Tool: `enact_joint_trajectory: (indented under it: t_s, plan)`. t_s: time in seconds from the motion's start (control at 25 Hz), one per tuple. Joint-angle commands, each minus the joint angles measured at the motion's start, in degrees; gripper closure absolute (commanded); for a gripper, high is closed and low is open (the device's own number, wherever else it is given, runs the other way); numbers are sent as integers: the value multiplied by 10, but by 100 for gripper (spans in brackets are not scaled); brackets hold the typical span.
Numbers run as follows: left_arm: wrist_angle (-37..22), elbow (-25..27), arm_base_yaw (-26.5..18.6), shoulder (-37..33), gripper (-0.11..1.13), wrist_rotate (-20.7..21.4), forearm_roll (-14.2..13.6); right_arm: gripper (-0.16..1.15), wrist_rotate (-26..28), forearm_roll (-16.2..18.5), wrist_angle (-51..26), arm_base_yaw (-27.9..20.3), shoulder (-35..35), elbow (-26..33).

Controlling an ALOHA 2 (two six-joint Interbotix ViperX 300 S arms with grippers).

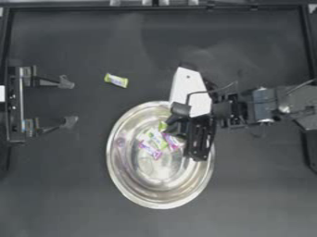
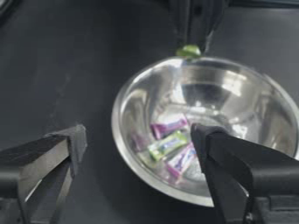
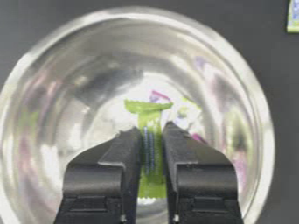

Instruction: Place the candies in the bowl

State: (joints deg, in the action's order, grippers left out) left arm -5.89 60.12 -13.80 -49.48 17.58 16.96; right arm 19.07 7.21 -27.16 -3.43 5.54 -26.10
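Note:
The shiny silver bowl [image 1: 162, 186] sits at the table's middle. Inside it lie a yellow-green candy [image 2: 168, 145] and two pink-purple candies [image 2: 168, 127] [image 2: 181, 160]. My right gripper [image 1: 168, 127] hangs over the bowl's far-right part, shut on another yellow-green candy [image 3: 150, 151] held upright between its fingers. This held candy also shows in the left wrist view [image 2: 188, 51], above the bowl's rim. One more yellow-green candy [image 1: 116, 80] lies on the table beyond the bowl's left side. My left gripper [image 1: 66, 102] is parked open at the left edge.
The white flat piece [image 1: 189, 90] just beyond the bowl is part of my right arm's wrist. The dark table [image 1: 62, 185] spreads around the bowl on all sides. A frame rail runs along the far edge.

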Motion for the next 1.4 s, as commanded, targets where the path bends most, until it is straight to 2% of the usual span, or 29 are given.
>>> enact_joint_trajectory:
  t_s: [0.04,0.2,0.24,0.28,0.4,0.48,0.72,0.92,1.04,1.24,1.4]
  plan:
    - [4,-6,-1,-1,0,1,1,37,-4,2,29,1,-4,16]
    - [4,-7,-1,0,0,1,1,0,-5,4,53,1,-11,14]
    - [4,-6,-1,1,0,1,1,-7,-4,6,53,1,-11,13]
    - [4,-7,-1,1,0,1,1,-9,-4,9,54,2,-11,12]
    - [2,-7,-1,4,0,1,1,-1,-5,12,54,2,-2,14]
    - [-11,-10,-8,10,0,1,1,-2,-6,16,55,1,14,13]
    - [-105,-40,-49,40,0,7,-5,-2,-4,31,89,2,95,-21]
    - [-156,-71,-95,69,-1,23,-47,-2,1,30,159,2,171,-84]
    - [-183,-91,-112,92,0,45,-69,-2,1,27,206,2,203,-122]
    - [-235,-148,-159,167,0,91,-69,-2,2,13,234,2,230,-156]
    - [-252,-185,-182,236,0,139,-62,-2,2,8,236,2,236,-167]
